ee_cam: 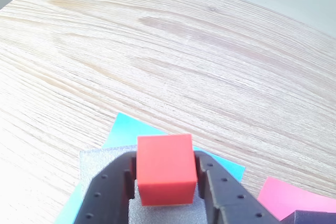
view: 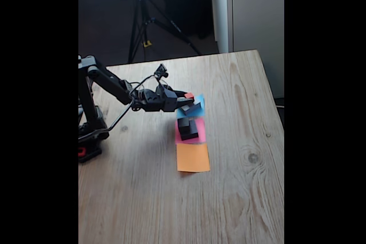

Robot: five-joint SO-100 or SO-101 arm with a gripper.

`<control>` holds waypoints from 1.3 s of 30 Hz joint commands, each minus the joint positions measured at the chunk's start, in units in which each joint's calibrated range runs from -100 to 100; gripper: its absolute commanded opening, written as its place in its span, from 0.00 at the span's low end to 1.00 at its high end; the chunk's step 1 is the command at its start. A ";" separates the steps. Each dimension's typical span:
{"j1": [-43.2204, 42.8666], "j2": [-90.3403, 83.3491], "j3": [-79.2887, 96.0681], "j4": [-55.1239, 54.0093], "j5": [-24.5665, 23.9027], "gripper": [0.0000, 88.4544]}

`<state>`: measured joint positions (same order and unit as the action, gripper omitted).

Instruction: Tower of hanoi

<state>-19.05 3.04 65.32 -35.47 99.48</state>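
Note:
My gripper (ee_cam: 165, 174) is shut on the tiny red cube (ee_cam: 165, 167), black fingers (ee_cam: 113, 190) pressing its two sides. Below it lies the wide flat grey block (ee_cam: 102, 163) on the blue paper square (ee_cam: 126, 132); I cannot tell whether the cube touches it. In the fixed view the gripper (view: 187, 98) reaches right from the arm, holding the red cube (view: 189, 95) over the grey block (view: 193, 108). On the pink paper (view: 199, 135) stands the medium black block (view: 189, 132) with the small dark grey block (view: 185, 123) on top.
An orange paper square (view: 193, 157) lies bare below the pink one in the fixed view. The arm's base (view: 90, 138) stands at the table's left side. The wooden table (view: 240, 187) stretches right and toward the camera. A tripod (view: 143, 27) stands behind the far edge.

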 commanded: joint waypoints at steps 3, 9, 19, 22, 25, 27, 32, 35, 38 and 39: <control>-0.80 0.14 -0.14 -1.97 0.52 0.10; -1.05 0.37 1.14 -3.02 0.52 0.12; -1.47 1.43 2.59 -5.85 0.52 0.28; -1.47 1.20 2.59 -6.34 0.52 0.33; -1.30 0.07 1.95 -6.50 0.52 0.36; -1.30 -1.67 1.77 -5.93 0.52 0.36; -1.47 -11.89 1.77 2.81 0.52 0.36; -1.22 -21.20 2.32 11.79 0.52 0.31; -0.47 -29.98 2.77 21.51 0.52 0.21; -0.05 -33.01 3.14 24.74 0.52 0.20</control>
<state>-19.67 -19.97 68.19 -18.73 99.31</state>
